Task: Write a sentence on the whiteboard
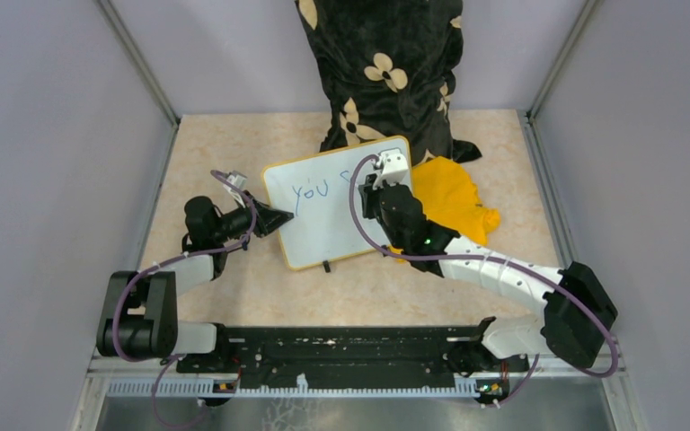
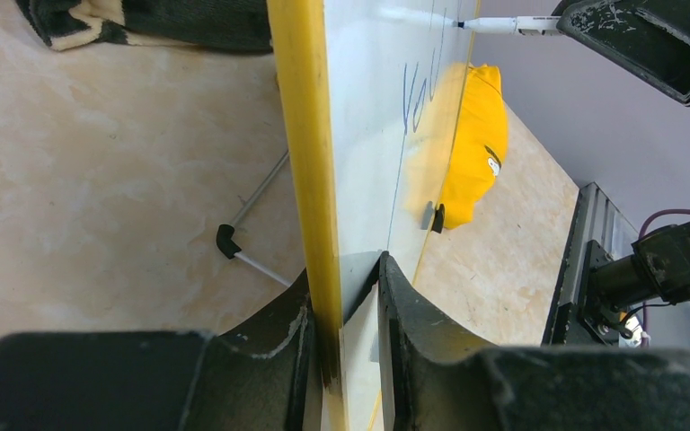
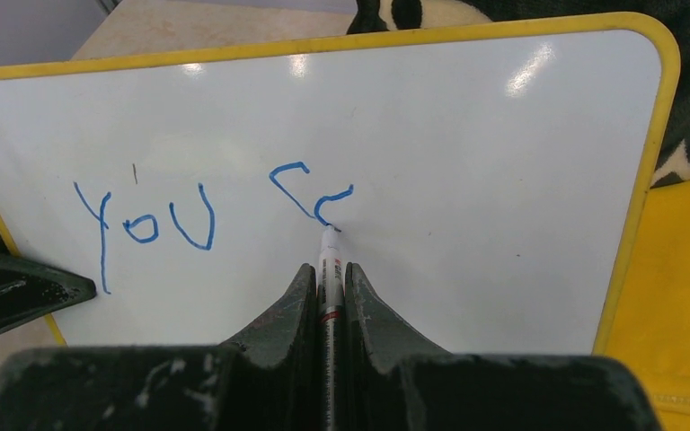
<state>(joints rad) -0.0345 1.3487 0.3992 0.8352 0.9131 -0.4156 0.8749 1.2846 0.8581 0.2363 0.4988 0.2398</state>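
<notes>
The whiteboard [image 1: 332,224], white with a yellow frame, stands tilted at the middle of the table. My left gripper [image 1: 278,217] is shut on its left edge; in the left wrist view the fingers [image 2: 346,278] clamp the yellow frame [image 2: 310,180]. The sentence reads "you" [image 3: 144,224] in blue, then a "c" and a short curved stroke [image 3: 310,193]. My right gripper [image 3: 328,268] is shut on a white marker [image 3: 328,256], its tip touching the board [image 3: 467,180] at the end of that stroke. The marker [image 2: 494,25] also shows in the left wrist view.
A yellow cloth [image 1: 454,197] lies just right of the board, under my right arm. A black floral fabric [image 1: 382,72] hangs behind the board. A thin wire leg with a black foot [image 2: 229,244] props the board. Grey walls close both sides.
</notes>
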